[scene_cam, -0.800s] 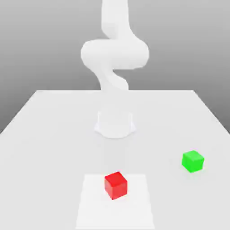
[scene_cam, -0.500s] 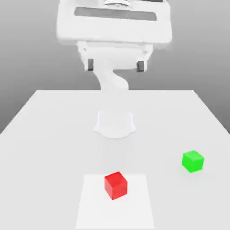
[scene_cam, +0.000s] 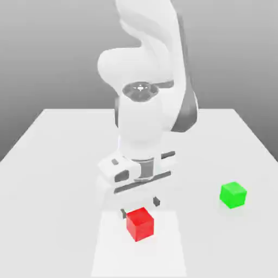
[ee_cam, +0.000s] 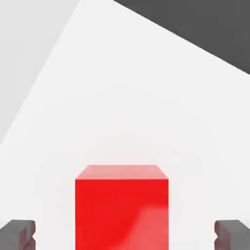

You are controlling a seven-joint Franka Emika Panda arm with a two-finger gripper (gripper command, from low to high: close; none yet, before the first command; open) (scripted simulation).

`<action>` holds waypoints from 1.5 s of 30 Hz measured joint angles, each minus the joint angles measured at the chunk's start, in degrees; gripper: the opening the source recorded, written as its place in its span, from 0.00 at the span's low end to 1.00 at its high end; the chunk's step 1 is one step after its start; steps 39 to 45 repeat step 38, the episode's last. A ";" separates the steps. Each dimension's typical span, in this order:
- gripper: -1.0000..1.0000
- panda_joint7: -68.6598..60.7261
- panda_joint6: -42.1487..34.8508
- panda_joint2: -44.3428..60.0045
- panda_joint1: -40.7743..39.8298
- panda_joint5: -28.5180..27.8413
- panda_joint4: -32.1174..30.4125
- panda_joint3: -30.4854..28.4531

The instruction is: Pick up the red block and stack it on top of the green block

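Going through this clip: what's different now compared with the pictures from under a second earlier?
The arm has swung down from high above the table, bringing the pincer low, just behind the red block, fingers spread wider than the block and nothing gripped yet. The red block, the green block and the table are where they were.

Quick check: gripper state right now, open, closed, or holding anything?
Gripper: open, holding nothing; its dark fingertips stand apart on either side of the red cube-shaped block, not touching it.
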 joint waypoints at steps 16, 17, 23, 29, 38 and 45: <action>0.00 1.87 -7.82 -9.15 -0.37 -2.93 -1.37 0.47; 0.00 1.34 -8.77 -10.32 -0.02 -2.79 -1.56 1.48; 0.00 -4.35 -12.62 -15.16 15.11 -0.14 -2.42 10.48; 0.00 -9.49 -14.85 -18.12 26.73 1.83 -3.11 19.16; 1.00 -3.01 -3.16 -5.61 26.95 -7.82 -2.67 18.40; 1.00 -3.01 -3.16 -5.61 26.95 -7.82 -2.67 18.40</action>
